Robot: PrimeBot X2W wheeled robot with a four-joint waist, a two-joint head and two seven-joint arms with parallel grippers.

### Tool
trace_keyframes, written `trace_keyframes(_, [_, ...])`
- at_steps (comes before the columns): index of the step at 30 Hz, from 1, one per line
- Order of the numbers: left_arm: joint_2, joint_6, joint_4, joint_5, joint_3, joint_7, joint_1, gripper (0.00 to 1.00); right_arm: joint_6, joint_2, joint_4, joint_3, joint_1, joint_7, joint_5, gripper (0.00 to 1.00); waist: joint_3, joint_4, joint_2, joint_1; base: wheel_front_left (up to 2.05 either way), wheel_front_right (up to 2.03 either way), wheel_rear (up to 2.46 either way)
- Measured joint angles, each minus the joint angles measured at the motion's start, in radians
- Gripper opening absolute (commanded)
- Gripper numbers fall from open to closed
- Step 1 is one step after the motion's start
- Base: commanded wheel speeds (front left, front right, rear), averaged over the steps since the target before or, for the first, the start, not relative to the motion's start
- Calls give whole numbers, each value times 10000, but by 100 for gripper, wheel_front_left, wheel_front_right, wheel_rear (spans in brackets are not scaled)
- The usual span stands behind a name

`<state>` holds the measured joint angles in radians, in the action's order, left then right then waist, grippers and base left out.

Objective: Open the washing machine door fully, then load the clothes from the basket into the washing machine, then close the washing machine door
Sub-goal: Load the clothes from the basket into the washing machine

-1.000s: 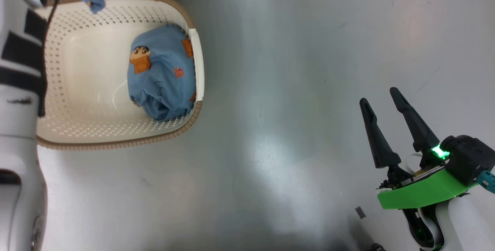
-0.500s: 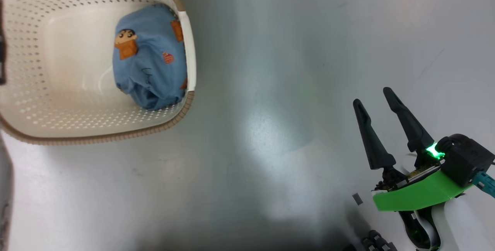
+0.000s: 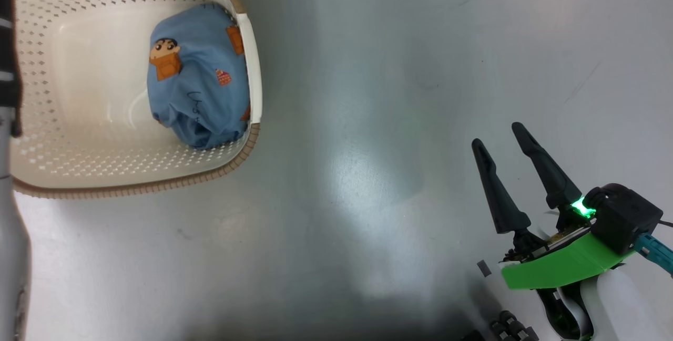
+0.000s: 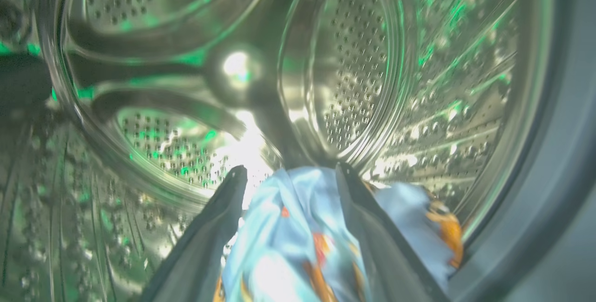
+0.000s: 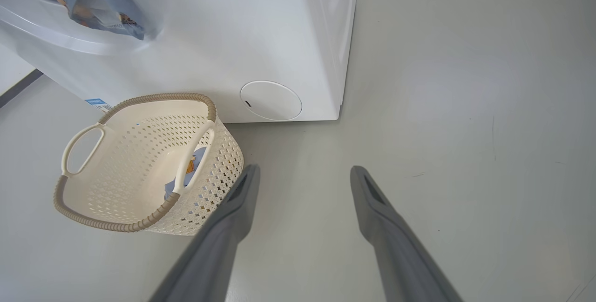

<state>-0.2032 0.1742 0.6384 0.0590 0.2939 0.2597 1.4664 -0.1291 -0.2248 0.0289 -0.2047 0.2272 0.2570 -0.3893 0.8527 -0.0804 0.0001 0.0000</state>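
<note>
The left tool reaches into the steel drum of the washing machine. Its two fingers are spread wide apart, and a light blue garment is bunched loosely between and around them at the near edge of the drum. In the right wrist view that garment hangs at the machine's opening, at the far left. The second garment lies balled against the right wall of the basket, which stands on the floor just in front of the machine. The right tool hovers over the floor with its fingers parted and nothing between them, well apart to the right of the basket.
</note>
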Motion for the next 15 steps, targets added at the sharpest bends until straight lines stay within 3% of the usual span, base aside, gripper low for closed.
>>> trace_keyframes(15, [677,-253,2577,706,-128,0,319,100,0,6,-199,8,231,0,-12,100,-401,185,0,0,0,0,0])
